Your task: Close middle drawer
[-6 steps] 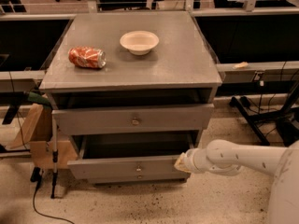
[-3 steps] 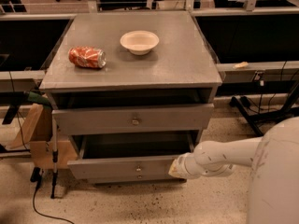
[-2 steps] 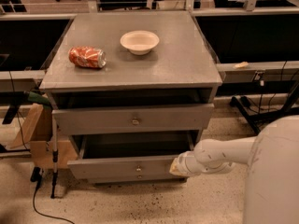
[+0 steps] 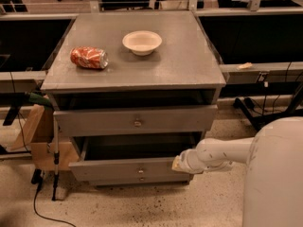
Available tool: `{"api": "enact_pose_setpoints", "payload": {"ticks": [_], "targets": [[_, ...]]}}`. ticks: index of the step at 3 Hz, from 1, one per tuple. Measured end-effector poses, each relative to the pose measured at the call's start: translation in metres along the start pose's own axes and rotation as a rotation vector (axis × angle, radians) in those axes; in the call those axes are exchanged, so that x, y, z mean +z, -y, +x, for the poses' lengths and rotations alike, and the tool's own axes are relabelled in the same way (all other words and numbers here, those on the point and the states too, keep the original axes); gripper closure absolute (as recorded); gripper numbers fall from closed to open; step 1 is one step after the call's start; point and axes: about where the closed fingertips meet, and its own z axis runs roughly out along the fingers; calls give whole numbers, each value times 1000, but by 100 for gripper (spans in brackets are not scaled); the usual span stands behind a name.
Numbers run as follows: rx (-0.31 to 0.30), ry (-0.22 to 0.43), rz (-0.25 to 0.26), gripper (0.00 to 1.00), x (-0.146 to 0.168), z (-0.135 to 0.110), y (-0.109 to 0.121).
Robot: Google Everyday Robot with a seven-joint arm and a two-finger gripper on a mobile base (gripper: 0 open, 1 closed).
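The white gripper (image 4: 179, 164), its state impossible to tell, is sitting against the wide grey wooden middle drawer (image 4: 128, 170) at lower centre; pushing squarely inward should avoid jamming.

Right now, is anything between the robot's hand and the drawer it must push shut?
Nothing visible. The gripper is at the right front end of the middle drawer, with no object between them. Nothing shows sticking out of the drawer that would block it sliding in.

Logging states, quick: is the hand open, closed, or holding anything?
Hand: cannot be told; it is at the right end of the middle drawer front.
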Motion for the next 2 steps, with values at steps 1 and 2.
{"api": "enact_pose_setpoints", "payload": {"ticks": [1, 2], "targets": [[-11, 12, -5, 100, 1, 1, 2], [-43, 49, -11, 100, -1, -2, 4]]}}
